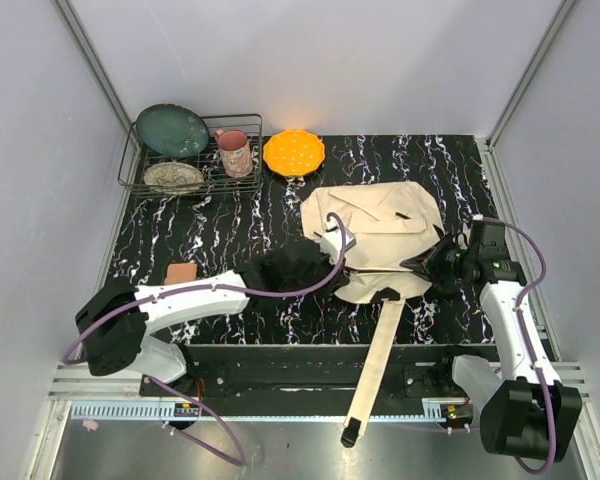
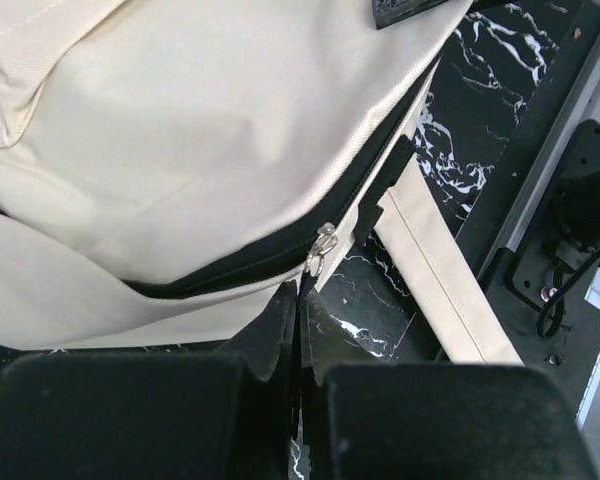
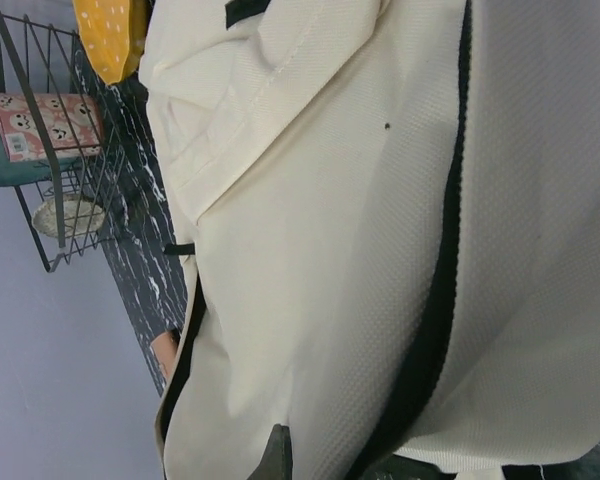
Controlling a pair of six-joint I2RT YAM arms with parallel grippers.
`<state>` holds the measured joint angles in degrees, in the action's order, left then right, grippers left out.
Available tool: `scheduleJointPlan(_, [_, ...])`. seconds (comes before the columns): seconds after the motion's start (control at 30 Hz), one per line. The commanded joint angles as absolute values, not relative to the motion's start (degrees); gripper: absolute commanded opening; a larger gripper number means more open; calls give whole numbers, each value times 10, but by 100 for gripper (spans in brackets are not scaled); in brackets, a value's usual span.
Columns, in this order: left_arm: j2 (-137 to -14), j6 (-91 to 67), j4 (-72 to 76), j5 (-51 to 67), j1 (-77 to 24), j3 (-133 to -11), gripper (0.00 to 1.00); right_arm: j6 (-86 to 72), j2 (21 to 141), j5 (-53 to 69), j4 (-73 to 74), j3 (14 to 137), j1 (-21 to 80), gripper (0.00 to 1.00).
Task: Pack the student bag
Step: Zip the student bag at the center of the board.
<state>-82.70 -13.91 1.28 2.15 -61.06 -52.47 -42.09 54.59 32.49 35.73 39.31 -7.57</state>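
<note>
Top view: cream backpack is laid on the right-centre of the black marbled table, with 1 strap hung over the near edge. Left claw is set at the backpack's near-left edge, right claw at its right edge. At back left a wire rack is loaded with a teal plate, a bowl and a pink mug. An orange plate is placed just beside the rack.

Left wrist: the left claw's 2 fingers are pressed fully together, tips right at the silver zipper pull on the black zipper. Whether the pull is pinched can't be told.

Right wrist: the view is filled by backpack cloth. Only 1 fingertip is seen, against the cloth near a black zipper band. The right claw is closed; whether cloth is caught can't be told. Rack and mug are seen at upper left.
</note>
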Motion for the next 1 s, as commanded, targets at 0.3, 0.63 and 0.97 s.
scheduleJointPlan(0.3, [-781,-112,-84,-4,-510,-452,0,-294,586,75,318,509,-127,0])
scheduleJointPlan(0.63, [-836,-146,-25,105,-543,-519,0,-367,556,359,301,438,-130,83])
scheduleJointPlan(0.97, [-916,-142,-28,135,-617,-635,0,-524,360,434,343,285,-127,86])
